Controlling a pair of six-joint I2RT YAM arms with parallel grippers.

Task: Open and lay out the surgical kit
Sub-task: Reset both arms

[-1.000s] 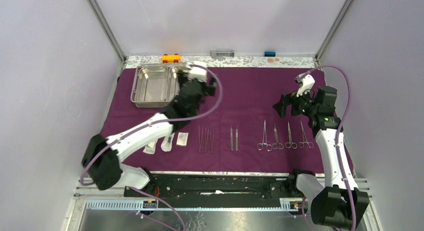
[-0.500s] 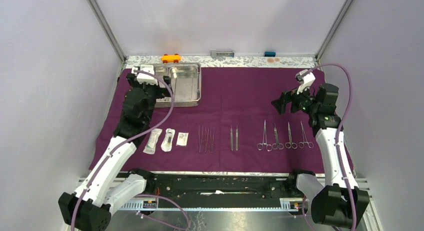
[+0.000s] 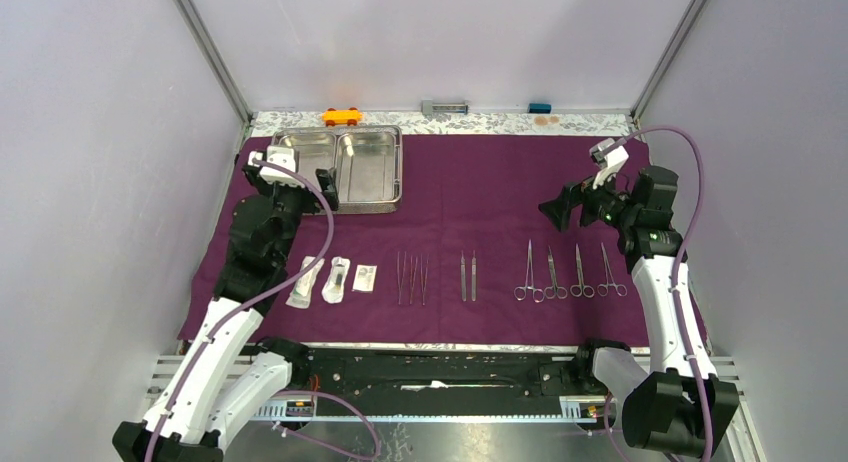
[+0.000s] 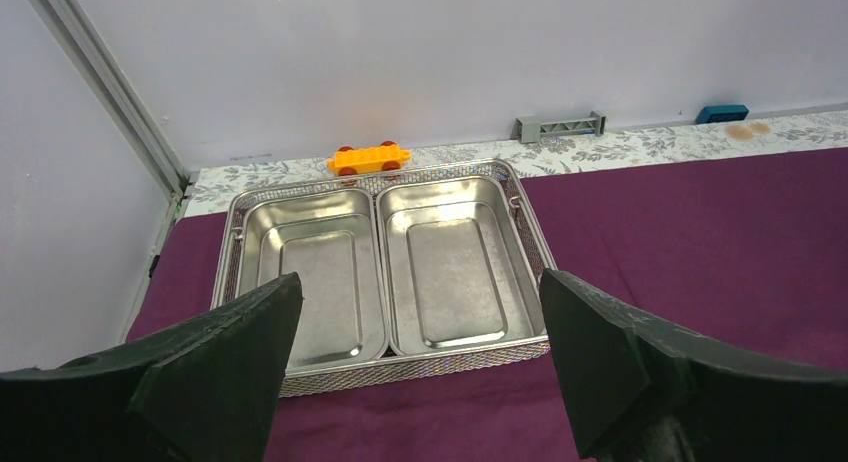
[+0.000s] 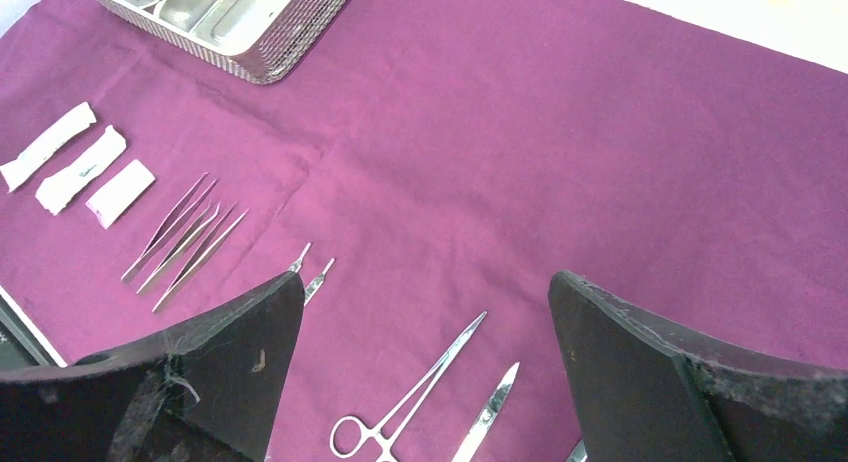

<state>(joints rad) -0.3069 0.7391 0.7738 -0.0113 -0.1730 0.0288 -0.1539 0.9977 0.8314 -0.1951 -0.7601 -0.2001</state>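
Left gripper [image 4: 420, 294]: jaws spread to full width, nothing between them. It is poised at the near-left corner of the tray, aimed across it toward the back wall.
Right gripper [image 5: 425, 282]: jaws equally wide, nothing held. It is raised above the right part of the cloth, just beyond the forceps row, and faces left.
Tray [image 3: 368, 167]: sits on the far-left part of the cloth, long side along the far edge. Both compartments are bare. In the top view the left arm covers its near-left corner.
Cloth [image 3: 480, 182]: spread flat over most of the table, with a few faint creases.
Forceps [image 3: 553, 273]: four in a row on the near right of the cloth, side by side and apart, rings toward the near edge.
Slim tools [image 3: 467, 276]: two steel pieces, parallel and close together, left of the forceps. They look like scalpel handles.
Tweezers [image 3: 411, 279]: three, packed close and parallel, left of the slim tools.
Packets [image 3: 335, 279]: three white ones side by side at the left end of the row, well apart from the tray.
Toy car [image 3: 341, 115]: off the cloth, on the patterned strip just behind the tray.
Grey block [image 3: 444, 107] and blue block [image 3: 540, 108]: on the same strip, further right, against the back wall.
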